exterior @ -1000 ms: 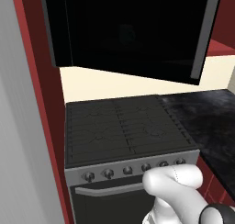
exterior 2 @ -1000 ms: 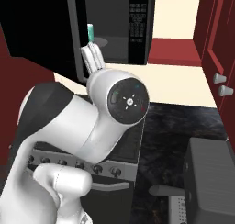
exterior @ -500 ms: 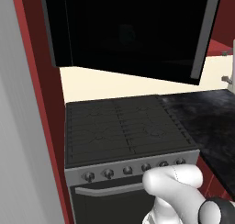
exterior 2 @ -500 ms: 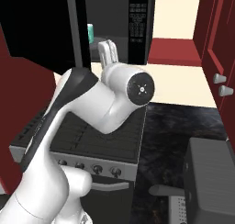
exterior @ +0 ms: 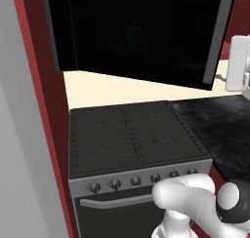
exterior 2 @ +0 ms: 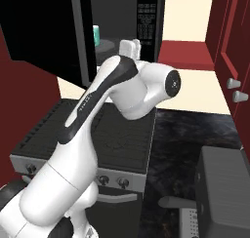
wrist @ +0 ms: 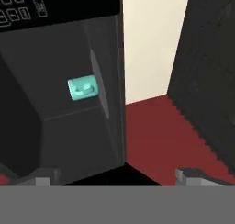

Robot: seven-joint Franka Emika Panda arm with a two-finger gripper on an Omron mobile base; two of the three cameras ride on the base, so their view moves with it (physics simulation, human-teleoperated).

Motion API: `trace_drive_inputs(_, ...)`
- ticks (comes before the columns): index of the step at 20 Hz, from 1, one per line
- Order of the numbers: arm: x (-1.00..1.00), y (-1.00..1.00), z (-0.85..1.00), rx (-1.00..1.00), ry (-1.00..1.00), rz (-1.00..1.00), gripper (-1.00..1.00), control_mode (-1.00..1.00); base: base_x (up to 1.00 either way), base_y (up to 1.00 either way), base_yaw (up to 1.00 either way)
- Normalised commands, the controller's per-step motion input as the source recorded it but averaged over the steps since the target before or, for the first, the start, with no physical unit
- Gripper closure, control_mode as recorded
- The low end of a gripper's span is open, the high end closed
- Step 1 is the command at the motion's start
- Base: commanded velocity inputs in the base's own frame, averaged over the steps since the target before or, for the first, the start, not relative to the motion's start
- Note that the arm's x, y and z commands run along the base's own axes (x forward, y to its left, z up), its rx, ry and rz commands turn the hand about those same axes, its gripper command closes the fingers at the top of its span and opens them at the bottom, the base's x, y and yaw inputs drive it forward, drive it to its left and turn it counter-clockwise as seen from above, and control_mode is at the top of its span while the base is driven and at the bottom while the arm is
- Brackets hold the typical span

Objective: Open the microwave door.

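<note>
Since a second ago, lifts and stretches the arm (exterior 2: 122,86) up toward the microwave cavity (exterior 2: 114,17), and so brings its white end into the right edge of the left base view, just beside the free edge of the microwave door (exterior: 136,32). Leaves the door itself as before: swung far out over the stove (exterior: 132,139), with the grey handle (exterior: 216,37) along its outer edge and the cavity laid bare. Keeps the gripper (wrist: 117,178) spread wide, with nothing between the jaws, clear of door and handle. Probably means that the opening is not yet done, with the gripper moving in behind the door's free edge to push it wider; hard to judge how much more swing is wanted. Looks, in the hand view, into the cavity at a small teal cup (wrist: 82,88) and at part of the keypad (wrist: 20,7), cut off by the upper edge. Cuts off the top of the door in both base views. Shows the finger tips beyond the wrist in the right base view. Cannot say for sure what the teal thing is: too small and blurred.
</note>
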Motion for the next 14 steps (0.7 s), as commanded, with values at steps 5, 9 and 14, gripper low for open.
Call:
trace_drive_inputs(5,0.35,0.19,0.0,0.13,0.06,0.18,-1.0,-1.0,0.0,0.0,0.0)
trace_drive_inputs(9,0.0,0.53,0.0,0.07,0.08,0.22,-1.0,-1.0,0.0,0.0,0.0)
trace_drive_inputs(14,-0.13,0.73,0.0,0.02,0.07,0.25,-1.0,-1.0,0.0,0.0,0.0)
